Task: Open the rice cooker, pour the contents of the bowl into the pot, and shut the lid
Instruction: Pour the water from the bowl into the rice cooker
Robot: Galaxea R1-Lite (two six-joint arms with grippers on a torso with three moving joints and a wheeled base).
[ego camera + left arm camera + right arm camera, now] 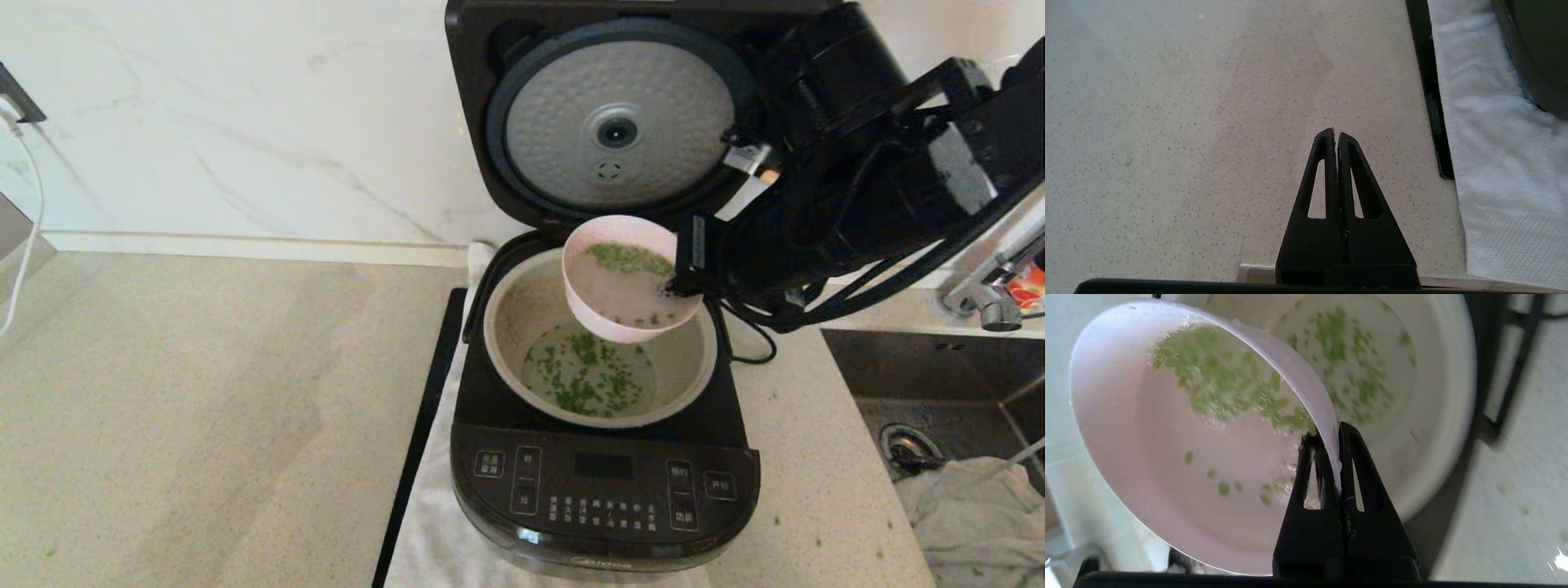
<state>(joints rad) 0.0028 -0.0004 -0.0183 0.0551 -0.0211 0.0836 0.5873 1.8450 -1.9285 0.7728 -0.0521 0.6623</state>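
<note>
Your right gripper [679,282] is clamped on the rim of the bowl [608,322], one finger inside the wall and one outside, as the right wrist view shows plainly at the fingers [1349,465]. The bowl hangs tipped over the open rice cooker [604,490], directly above the pot [500,327], its mouth turned up and away from the claw. A clump of the contents of the bowl [630,260], chopped green bits, stretches across the bowl right up to your fingertips, with a few stray flecks apart from it. Below the claw, in the bottom of the pot, more green bits [584,376] float in clear liquid. Behind and above your gripper the lid [617,122] stands upright on its hinge, its dimpled silver disc facing forward. The cooker sits on a white towel [433,539], with a black strip [424,416] along the towel's edge on the side away from your working arm. Beyond your right arm lie the steel sink [939,384], a faucet [984,298] and a crumpled cloth [971,506]. Your left gripper [1336,136] is parked over the speckled countertop [1188,122], fingers pressed together on nothing, the towel's edge just beside it.
</note>
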